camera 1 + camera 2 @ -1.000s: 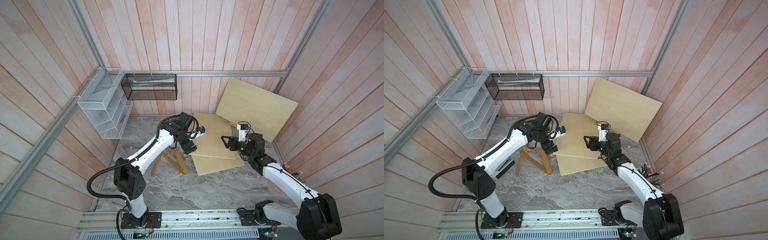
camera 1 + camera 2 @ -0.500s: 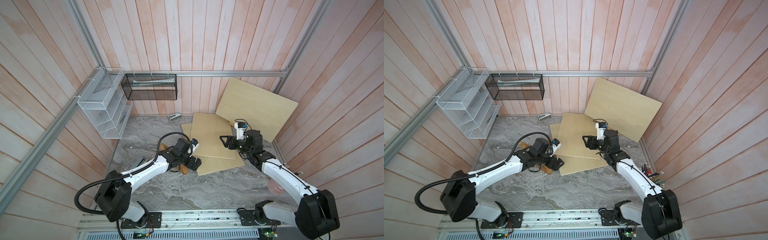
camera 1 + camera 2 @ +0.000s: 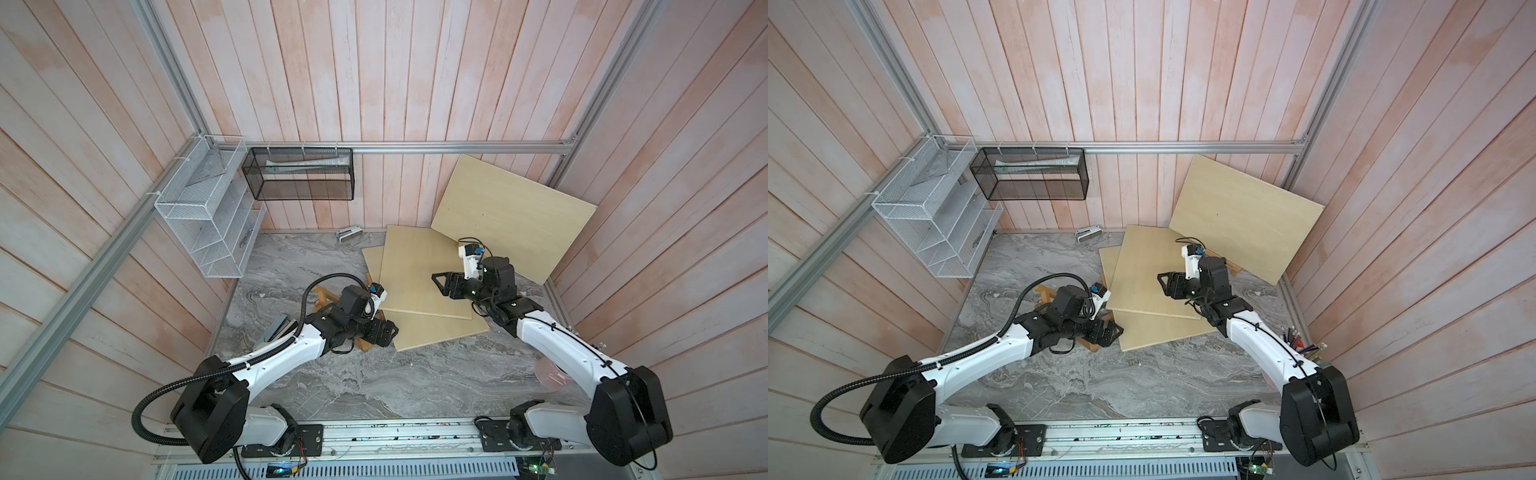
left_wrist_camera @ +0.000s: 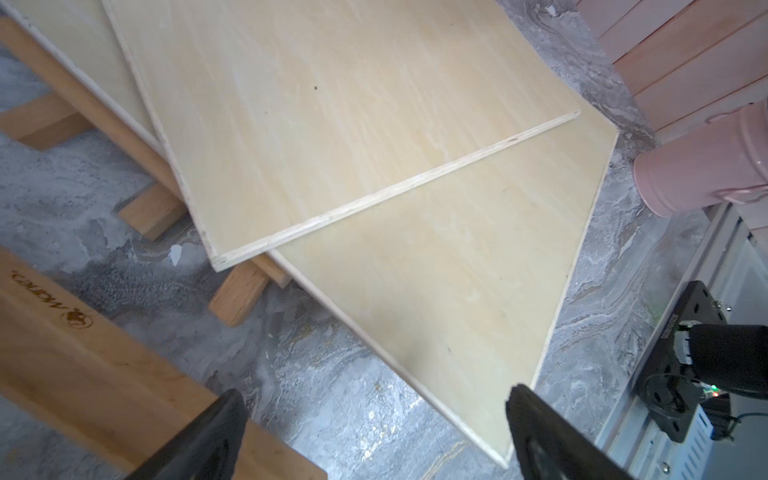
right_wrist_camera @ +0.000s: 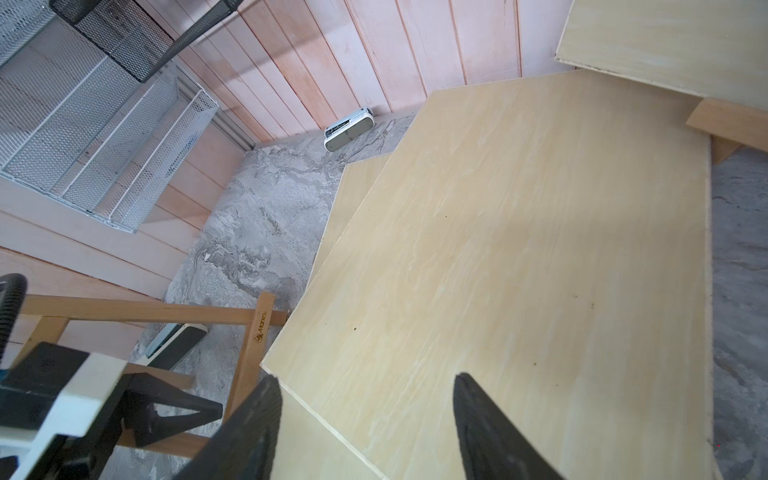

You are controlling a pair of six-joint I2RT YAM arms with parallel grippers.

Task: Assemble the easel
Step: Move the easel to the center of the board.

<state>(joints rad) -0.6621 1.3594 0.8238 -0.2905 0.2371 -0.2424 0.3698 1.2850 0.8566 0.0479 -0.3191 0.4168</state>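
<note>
The wooden easel (image 3: 322, 293) lies on the grey floor, mostly hidden under my left arm and the plywood boards; its bars show in the left wrist view (image 4: 83, 357) and the right wrist view (image 5: 253, 332). Two boards lie stacked, the upper board (image 3: 419, 274) on the lower board (image 3: 440, 330), over part of the easel. My left gripper (image 3: 388, 332) (image 4: 376, 399) is open and low by the lower board's near corner, holding nothing. My right gripper (image 3: 436, 277) (image 5: 365, 380) hovers open over the upper board (image 5: 519, 249), empty.
A third board (image 3: 511, 216) leans in the back right corner. A white wire rack (image 3: 208, 220) and black mesh basket (image 3: 299, 174) hang on the walls. A small white device (image 3: 349, 233) lies by the back wall. A pink cup (image 4: 706, 166) stands front right.
My left arm has swung down from above the easel toward the front, and its gripper now sits low by the lower board's corner. The right gripper shifted slightly.
</note>
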